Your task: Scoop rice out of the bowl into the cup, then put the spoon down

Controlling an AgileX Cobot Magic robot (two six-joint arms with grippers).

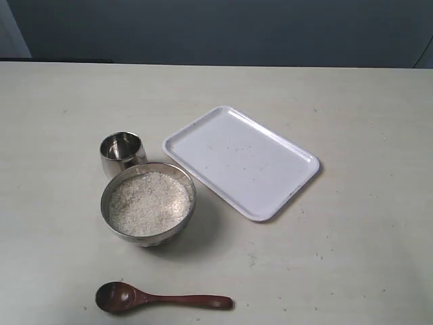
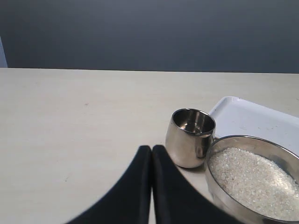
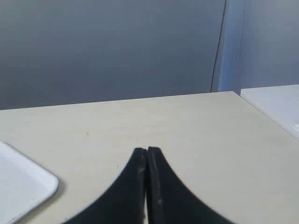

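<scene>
A wide steel bowl [image 1: 187, 184] sits left of centre on the table, filled with white rice [image 1: 147, 202]. Just behind it stands the small steel cup [image 1: 122, 153], which looks empty. The dark wooden spoon [image 1: 159, 298] lies flat near the front edge, scoop to the left. Neither arm shows in the exterior view. In the left wrist view my left gripper [image 2: 152, 148] is shut and empty, a short way from the cup [image 2: 189, 138] and the bowl [image 2: 211, 183] with its rice [image 2: 254, 179]. My right gripper [image 3: 146, 150] is shut and empty over bare table.
A white rectangular tray [image 1: 240, 161] lies empty to the right of the bowl, turned at an angle. Its corner also shows in the right wrist view as the tray [image 3: 23, 186] and behind the cup as the tray [image 2: 254, 119]. A dark wall runs behind the table.
</scene>
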